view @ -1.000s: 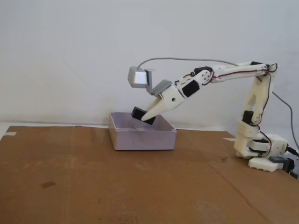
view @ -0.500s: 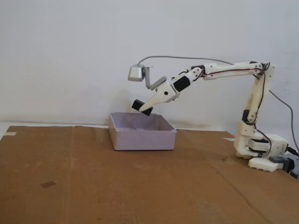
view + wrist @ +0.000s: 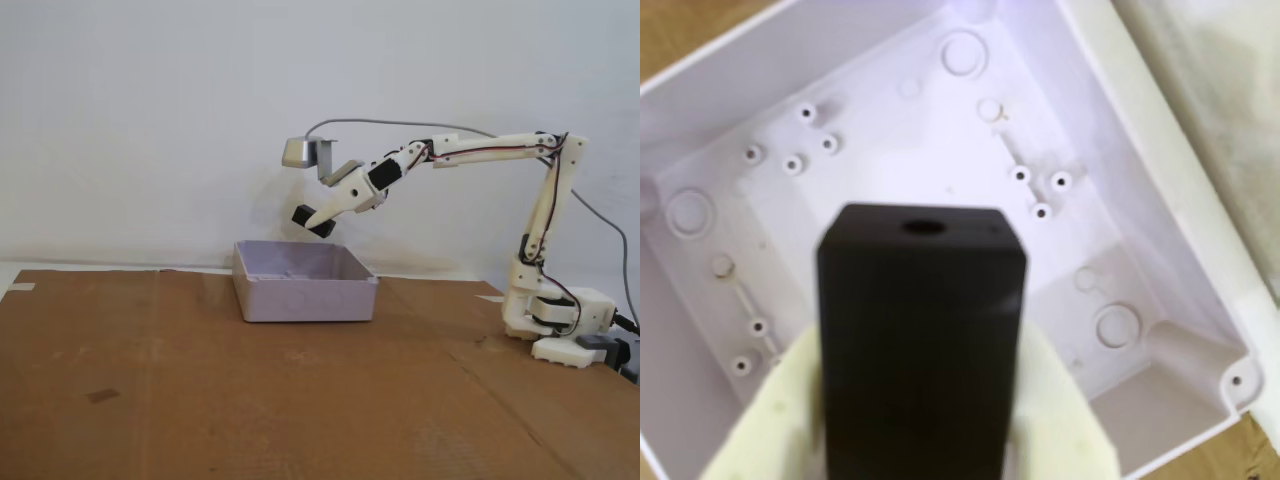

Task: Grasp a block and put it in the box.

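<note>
Tool (image 3: 318, 221), pinching the block (image 3: 312, 220), is above the box (image 3: 300, 295), so release looks near.

Plain white wall (image 3: 150, 110), cardboard-covered table (image 3: 200, 400)

My arm (image 3: 500, 146) reaches out level from its base (image 3: 558, 325), wrist angled down, my tool (image 3: 312, 219) clamped on the block (image 3: 313, 220).

The arm is moving level: the gripper (image 3: 316, 219), still clamping the block (image 3: 313, 219), is above the rim of the box (image 3: 305, 297).
</note>
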`<act>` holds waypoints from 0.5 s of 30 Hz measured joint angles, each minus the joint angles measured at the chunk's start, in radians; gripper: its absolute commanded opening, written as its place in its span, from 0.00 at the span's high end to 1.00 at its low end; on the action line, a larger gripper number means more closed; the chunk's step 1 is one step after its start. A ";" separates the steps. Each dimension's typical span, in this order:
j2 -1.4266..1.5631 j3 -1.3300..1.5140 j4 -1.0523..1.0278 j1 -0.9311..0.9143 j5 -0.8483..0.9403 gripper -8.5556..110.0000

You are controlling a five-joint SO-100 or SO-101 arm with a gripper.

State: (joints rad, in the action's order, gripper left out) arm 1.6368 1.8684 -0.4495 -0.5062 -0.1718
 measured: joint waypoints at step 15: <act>-0.080 0.000 0.000 0.077 0.000 0.84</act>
State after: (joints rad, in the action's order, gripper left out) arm 1.5570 1.8684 -0.4495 -0.4295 -0.1718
